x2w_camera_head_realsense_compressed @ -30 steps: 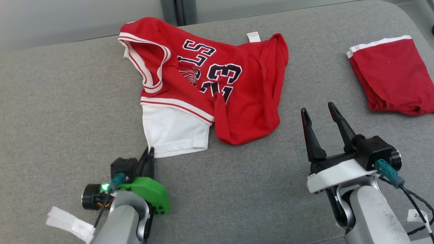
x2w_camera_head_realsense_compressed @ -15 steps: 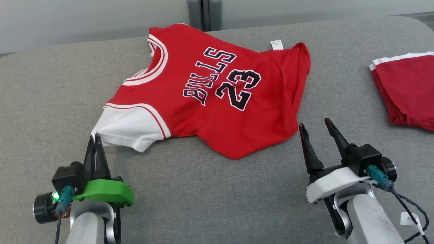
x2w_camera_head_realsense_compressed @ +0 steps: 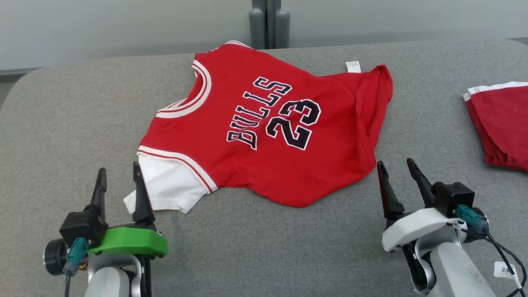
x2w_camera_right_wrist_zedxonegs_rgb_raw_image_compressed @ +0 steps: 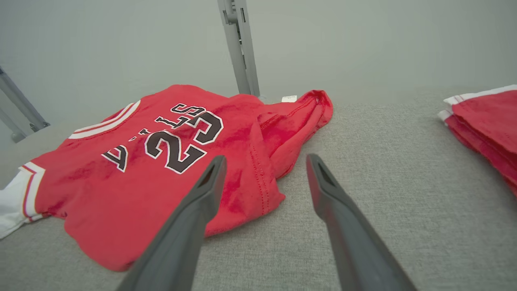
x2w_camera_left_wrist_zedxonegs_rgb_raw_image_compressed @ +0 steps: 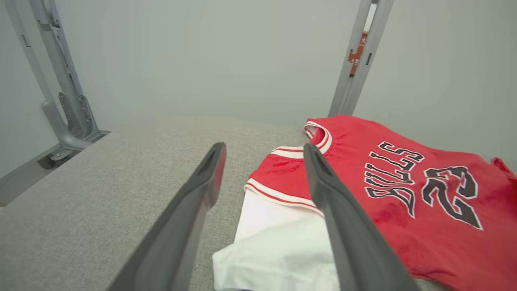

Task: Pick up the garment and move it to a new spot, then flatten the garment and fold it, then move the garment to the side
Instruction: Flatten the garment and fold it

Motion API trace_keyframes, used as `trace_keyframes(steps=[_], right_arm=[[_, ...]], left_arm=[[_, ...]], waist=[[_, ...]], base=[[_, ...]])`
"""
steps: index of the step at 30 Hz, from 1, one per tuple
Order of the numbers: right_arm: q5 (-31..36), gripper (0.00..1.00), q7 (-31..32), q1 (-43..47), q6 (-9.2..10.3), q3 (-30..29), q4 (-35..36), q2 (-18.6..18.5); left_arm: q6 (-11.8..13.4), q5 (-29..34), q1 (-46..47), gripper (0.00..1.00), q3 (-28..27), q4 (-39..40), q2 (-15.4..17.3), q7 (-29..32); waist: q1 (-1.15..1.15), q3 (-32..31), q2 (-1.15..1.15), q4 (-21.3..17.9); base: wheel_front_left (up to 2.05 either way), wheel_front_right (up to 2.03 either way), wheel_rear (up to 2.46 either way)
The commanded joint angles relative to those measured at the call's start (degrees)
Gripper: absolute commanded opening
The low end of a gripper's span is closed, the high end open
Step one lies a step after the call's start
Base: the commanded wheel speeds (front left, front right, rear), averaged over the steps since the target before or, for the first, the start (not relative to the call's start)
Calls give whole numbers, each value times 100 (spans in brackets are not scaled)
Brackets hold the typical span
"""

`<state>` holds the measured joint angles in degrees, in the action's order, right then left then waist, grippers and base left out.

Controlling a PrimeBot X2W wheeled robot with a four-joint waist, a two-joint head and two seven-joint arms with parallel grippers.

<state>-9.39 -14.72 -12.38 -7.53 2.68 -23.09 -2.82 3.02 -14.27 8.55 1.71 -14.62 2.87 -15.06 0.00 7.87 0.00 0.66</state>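
Red jersey [x2w_camera_head_realsense_compressed: 264,136] lies spread to the table's [x2w_camera_head_realsense_compressed: 62,123] far edge; left gripper [x2w_camera_head_realsense_compressed: 119,166] open, empty by its white sleeve [x2w_camera_head_realsense_compressed: 169,187]; right gripper [x2w_camera_head_realsense_compressed: 394,162] open too.

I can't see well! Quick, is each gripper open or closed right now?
Left gripper: open, holding nothing.
Right gripper: open, holding nothing.

The jersey [x2w_camera_head_realsense_compressed: 264,165] is soft, matt red cloth with a white cloth sleeve [x2w_camera_head_realsense_compressed: 173,189] and flat printed black lettering. Under it the tabletop [x2w_camera_head_realsense_compressed: 268,247] is covered in coarse, matt grey woven fabric. The folded garment [x2w_camera_head_realsense_compressed: 505,123] is the same matt red cloth. The left gripper [x2w_camera_head_realsense_compressed: 119,167] and right gripper [x2w_camera_head_realsense_compressed: 394,162] have fingers [x2w_camera_left_wrist_zedxonegs_rgb_raw_image_compressed: 177,234] of smooth, matt dark plastic. The green mount [x2w_camera_head_realsense_compressed: 128,241] and white mount [x2w_camera_head_realsense_compressed: 416,225] are plastic with a slight sheen. The posts [x2w_camera_head_realsense_compressed: 268,24] look like grey painted metal.
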Motion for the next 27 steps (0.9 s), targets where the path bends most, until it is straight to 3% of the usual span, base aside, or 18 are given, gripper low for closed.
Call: trace_keyframes(steps=[1,6,13,27], right_arm=[[-12,100,-17,-17,10,-70,-107,-16],[51,100,-40,20,10,-213,-340,-14],[112,100,-45,-297,10,-259,-661,-39],[-131,100,373,-1317,10,-703,-1890,-336]], left_arm=[[-97,-69,-150,100,100,148,9,-9],[-215,-129,-370,100,549,678,11,-8],[-268,-157,-588,100,1027,815,11,-8],[-293,-123,-495,100,1259,746,10,-8]], waist=[[0,-68,0,93],[0,-133,0,294],[0,-119,0,596],[0,117,0,1122]], base=[[0,0,0],[0,0,0],[0,0,0],[0,0,0]])
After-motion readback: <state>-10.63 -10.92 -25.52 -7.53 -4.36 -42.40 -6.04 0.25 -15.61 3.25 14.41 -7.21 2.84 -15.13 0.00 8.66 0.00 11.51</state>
